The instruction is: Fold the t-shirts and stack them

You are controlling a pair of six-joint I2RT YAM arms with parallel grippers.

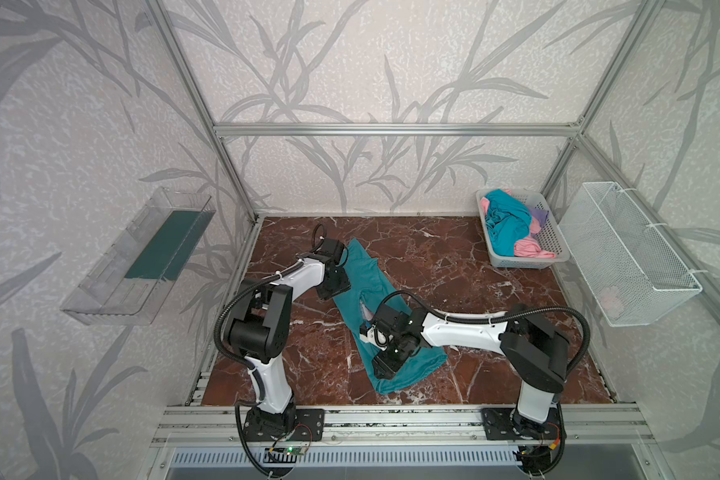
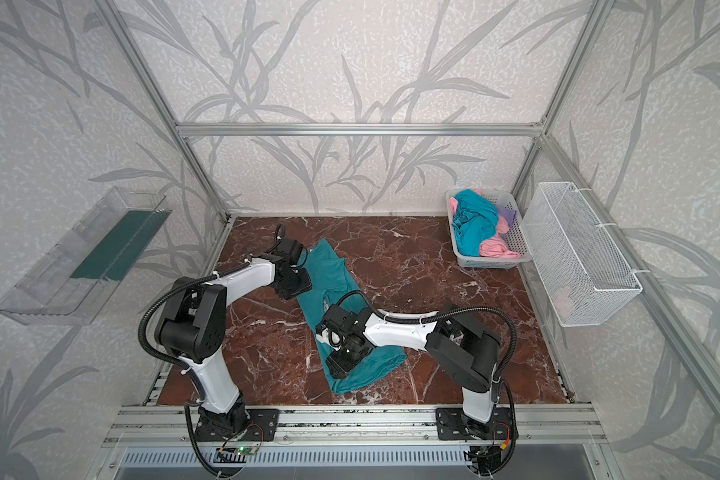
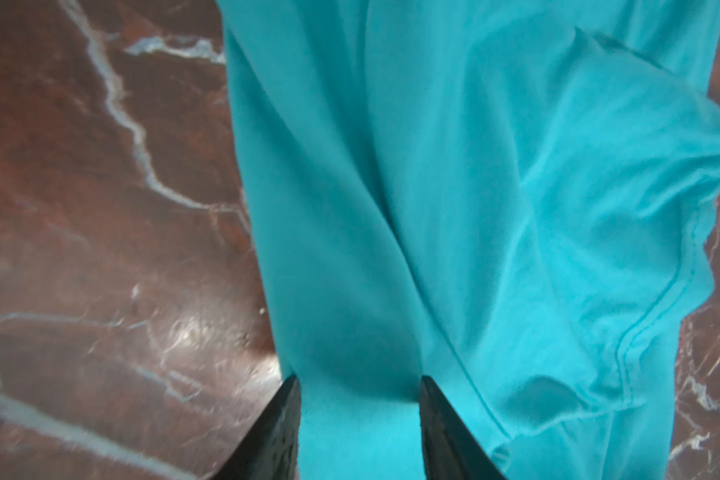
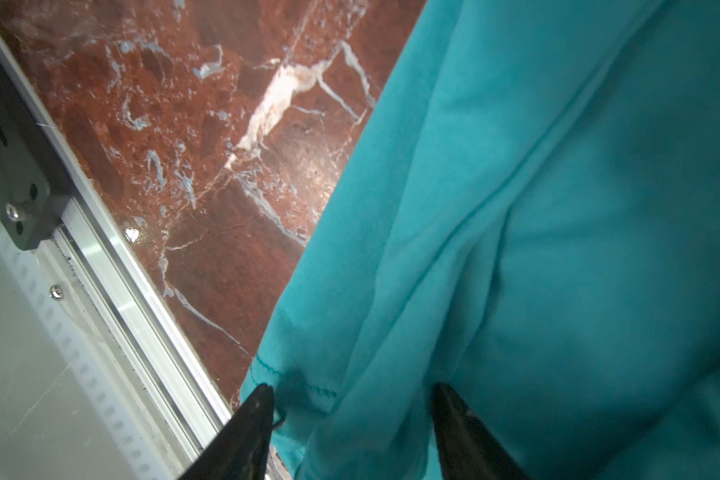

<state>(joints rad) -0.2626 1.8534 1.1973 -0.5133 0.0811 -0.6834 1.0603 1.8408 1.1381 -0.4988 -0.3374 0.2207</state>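
Note:
One teal t-shirt point(image 1: 358, 274) point(image 2: 329, 270) lies on the red marble table point(image 1: 454, 266) as a long strip folded lengthwise. It runs diagonally from the far left toward the near middle. My left gripper point(image 1: 328, 294) point(image 2: 288, 294) points down at its far end. In the left wrist view its fingers stand apart over flat teal cloth point(image 3: 433, 187), open point(image 3: 359, 378). My right gripper point(image 1: 381, 373) point(image 2: 338, 371) is over the near end, by the hem. Its jaws also stand apart, open point(image 4: 353, 386), with rumpled cloth point(image 4: 558, 249) between the tips. More t-shirts, teal point(image 1: 508, 224), pink point(image 1: 528, 249) and lilac point(image 1: 539, 215), are heaped in the basket.
The grey perforated basket point(image 1: 512, 262) point(image 2: 487, 261) stands at the table's far right corner. A white wire basket point(image 1: 628, 249) hangs on the right wall. On the left wall hangs a clear plastic tray point(image 1: 142, 257). An aluminium rail point(image 4: 113, 270) borders the near table edge.

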